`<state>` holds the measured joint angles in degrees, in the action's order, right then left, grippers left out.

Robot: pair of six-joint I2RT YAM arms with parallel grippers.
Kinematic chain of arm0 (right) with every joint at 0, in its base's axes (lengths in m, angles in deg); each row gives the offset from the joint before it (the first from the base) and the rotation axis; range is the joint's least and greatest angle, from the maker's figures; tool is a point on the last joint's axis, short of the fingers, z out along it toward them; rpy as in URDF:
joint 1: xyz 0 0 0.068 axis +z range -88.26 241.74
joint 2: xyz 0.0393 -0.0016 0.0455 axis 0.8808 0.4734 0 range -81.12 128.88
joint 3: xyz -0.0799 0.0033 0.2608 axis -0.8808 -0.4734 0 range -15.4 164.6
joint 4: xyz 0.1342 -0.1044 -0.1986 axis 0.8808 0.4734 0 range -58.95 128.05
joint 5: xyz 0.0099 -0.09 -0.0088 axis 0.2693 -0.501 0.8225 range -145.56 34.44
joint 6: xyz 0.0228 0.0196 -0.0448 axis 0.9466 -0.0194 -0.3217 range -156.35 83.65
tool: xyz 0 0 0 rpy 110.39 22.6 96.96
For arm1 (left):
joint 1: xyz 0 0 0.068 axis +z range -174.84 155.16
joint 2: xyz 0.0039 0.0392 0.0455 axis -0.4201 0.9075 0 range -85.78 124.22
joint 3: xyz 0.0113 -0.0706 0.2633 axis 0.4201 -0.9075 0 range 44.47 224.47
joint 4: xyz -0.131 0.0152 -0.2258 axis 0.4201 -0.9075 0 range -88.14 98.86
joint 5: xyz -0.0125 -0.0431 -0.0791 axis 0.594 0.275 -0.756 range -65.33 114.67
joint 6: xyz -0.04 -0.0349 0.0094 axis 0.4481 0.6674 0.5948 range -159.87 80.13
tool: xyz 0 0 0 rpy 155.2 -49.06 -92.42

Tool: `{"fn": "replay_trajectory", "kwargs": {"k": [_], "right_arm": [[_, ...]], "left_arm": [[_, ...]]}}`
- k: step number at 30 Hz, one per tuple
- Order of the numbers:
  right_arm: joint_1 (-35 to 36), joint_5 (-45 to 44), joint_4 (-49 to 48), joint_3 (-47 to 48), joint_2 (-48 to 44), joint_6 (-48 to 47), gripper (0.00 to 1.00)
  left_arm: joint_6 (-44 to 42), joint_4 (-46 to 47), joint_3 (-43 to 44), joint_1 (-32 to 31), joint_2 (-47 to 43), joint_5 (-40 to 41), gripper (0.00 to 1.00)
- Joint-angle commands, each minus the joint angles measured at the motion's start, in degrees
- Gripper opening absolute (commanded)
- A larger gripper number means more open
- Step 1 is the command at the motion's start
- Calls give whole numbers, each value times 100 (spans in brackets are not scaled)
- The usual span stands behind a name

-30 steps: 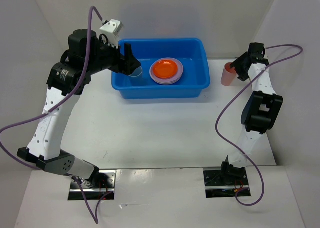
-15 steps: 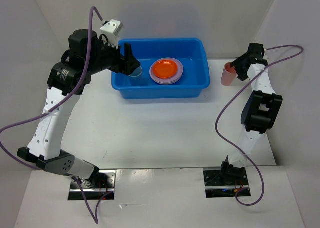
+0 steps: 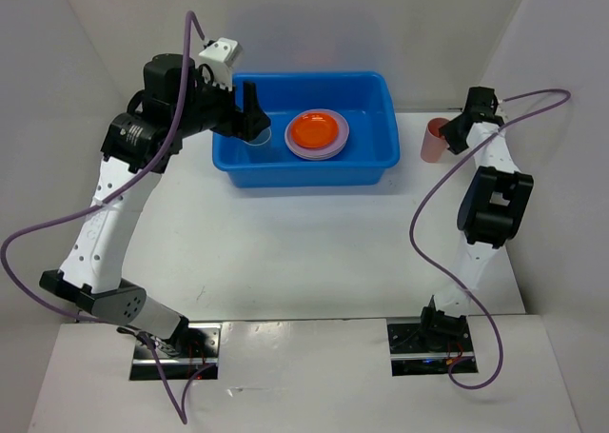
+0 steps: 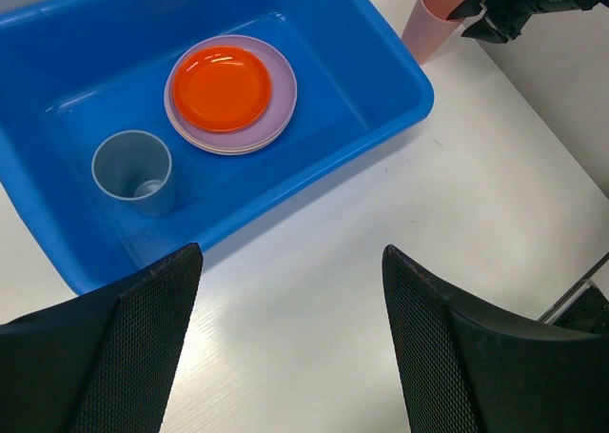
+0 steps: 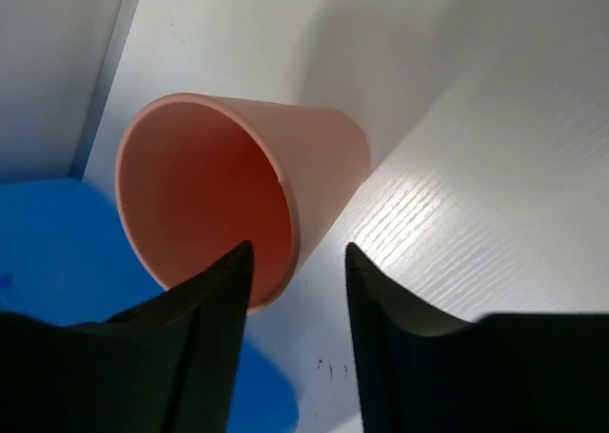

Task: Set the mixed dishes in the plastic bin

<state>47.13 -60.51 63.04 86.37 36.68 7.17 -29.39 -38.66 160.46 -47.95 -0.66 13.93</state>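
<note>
Most of the job looks done. The big bright-blue rectangular plastic bin [image 3: 304, 173] at the far middle of the white counter [image 3: 304, 252] holds a stack of round plastic plates, an orange one on top of a lavender one [image 4: 228, 92]. What lies under those I cannot tell. A light-blue plastic cup [image 4: 133, 171] stands upright at the bin's left end. The left gripper [image 4: 290, 338] hangs over the bin's near-left rim, its fingers wide apart and empty.

One piece appears to be left: the salmon-pink plastic cup [image 3: 434, 140], on the counter just right of the bin and outside it. It stands on its narrow base with the mouth up, so its long axis is vertical, tilted only by the wrist camera's angle. The right gripper [image 5: 300, 252] is at its rim with the fingers apart, one over the mouth and one outside the wall, not yet pinching, as far as I can judge
</note>
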Motion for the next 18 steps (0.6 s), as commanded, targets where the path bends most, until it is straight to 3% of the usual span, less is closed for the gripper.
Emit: {"fn": "replay_trajectory", "kwargs": {"k": [1,8,12,18], "right_arm": [[29,-147,-281,70,155,68,47],[81,-147,-150,289,287,15,24],[81,-147,79,527,393,-108,3],[186,-251,263,746,-230,-160,1]], "left_arm": [[-108,139,3,26,22,2,83],[-108,139,3,26,22,2,83],[-160,139,3,26,22,2,83],[-160,139,3,26,22,2,84]]}}
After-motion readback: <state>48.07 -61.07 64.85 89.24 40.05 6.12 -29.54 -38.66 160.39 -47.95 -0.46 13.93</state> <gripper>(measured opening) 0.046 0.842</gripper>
